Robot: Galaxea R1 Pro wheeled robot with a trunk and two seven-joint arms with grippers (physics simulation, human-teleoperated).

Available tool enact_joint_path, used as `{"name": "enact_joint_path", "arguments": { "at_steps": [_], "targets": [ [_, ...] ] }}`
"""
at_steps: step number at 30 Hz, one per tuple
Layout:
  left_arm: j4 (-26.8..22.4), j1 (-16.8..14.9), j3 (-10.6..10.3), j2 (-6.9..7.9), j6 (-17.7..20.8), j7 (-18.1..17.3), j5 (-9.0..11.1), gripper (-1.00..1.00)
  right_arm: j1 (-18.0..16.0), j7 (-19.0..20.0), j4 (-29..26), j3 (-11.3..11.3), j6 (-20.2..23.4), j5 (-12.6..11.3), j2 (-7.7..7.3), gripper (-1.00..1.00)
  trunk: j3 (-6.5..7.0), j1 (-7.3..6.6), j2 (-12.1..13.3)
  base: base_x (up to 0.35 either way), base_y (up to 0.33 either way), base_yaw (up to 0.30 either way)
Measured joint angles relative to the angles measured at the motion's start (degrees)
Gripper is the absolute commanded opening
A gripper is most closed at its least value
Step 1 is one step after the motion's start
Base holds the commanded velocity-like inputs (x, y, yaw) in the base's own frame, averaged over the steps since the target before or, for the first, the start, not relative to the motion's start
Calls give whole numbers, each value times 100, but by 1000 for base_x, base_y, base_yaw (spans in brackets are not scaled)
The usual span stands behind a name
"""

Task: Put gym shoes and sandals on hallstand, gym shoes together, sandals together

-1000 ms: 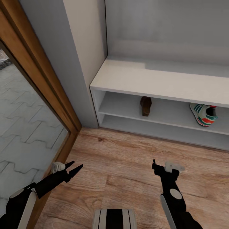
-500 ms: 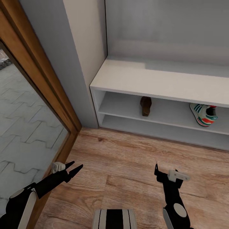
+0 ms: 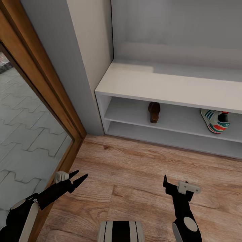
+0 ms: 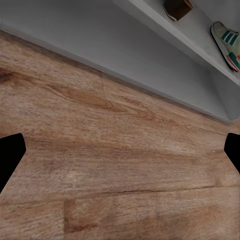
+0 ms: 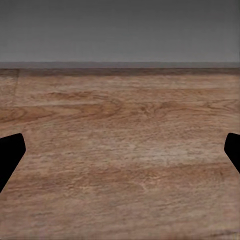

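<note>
The white hallstand [image 3: 161,84] stands against the grey wall ahead. On its upper open shelf lies one dark brown sandal [image 3: 154,112], and further right one cream gym shoe [image 3: 215,121] with green stripes and a red heel. The left wrist view catches the same sandal [image 4: 177,7] and gym shoe [image 4: 227,41] above the corridor floor [image 4: 110,150]. My left gripper [image 3: 79,178] hovers low over the floor near the door frame, open and empty. My right gripper [image 3: 168,183] hangs over bare planks at the lower right, also open and empty; its wrist view has the fingertips [image 5: 10,152] far apart.
A wood-framed glass door [image 3: 37,101] runs along the left, with paving outside. A grey wall pillar [image 3: 84,74] meets the hallstand's left end. Wood-plank floor [image 3: 134,164] lies between me and the rack. My base [image 3: 121,232] shows at the bottom.
My right arm has drawn back toward me and sunk lower in the head view. The left arm, the shoes and the camera have stayed put.
</note>
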Motion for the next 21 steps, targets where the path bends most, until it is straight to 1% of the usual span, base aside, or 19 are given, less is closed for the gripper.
{"name": "enact_joint_path", "arguments": {
  "at_steps": [3,6,8,9,10,14,18,21],
  "targets": [
    [0,1,0,0,0,1,0,100,0,2,0,2,97,-3,1,100,0,0,0,0,0,0],
    [0,1,0,0,-2,0,0,100,1,4,0,1,447,-4,3,100,0,0,0,0,0,0],
    [0,-1,0,0,-3,-1,0,100,1,6,-1,-3,1042,-5,5,100,0,0,0,0,0,0],
    [0,-1,0,0,-3,-1,0,100,1,7,-1,-2,1205,-4,5,100,0,0,0,0,0,0],
    [0,0,3,0,-3,-1,3,100,1,8,-1,-4,1491,-5,3,100,0,0,0,0,0,0],
    [0,0,3,0,-2,5,1,100,1,9,-2,-7,2057,-4,-3,100,0,0,0,0,0,0],
    [0,-3,1,0,-1,7,0,100,1,10,-2,-17,2237,-6,-11,100,0,0,0,0,0,0],
    [0,-1,0,0,-1,7,0,100,1,13,-3,-24,2295,-9,-16,100,0,0,0,0,0,0]
  ]
}}
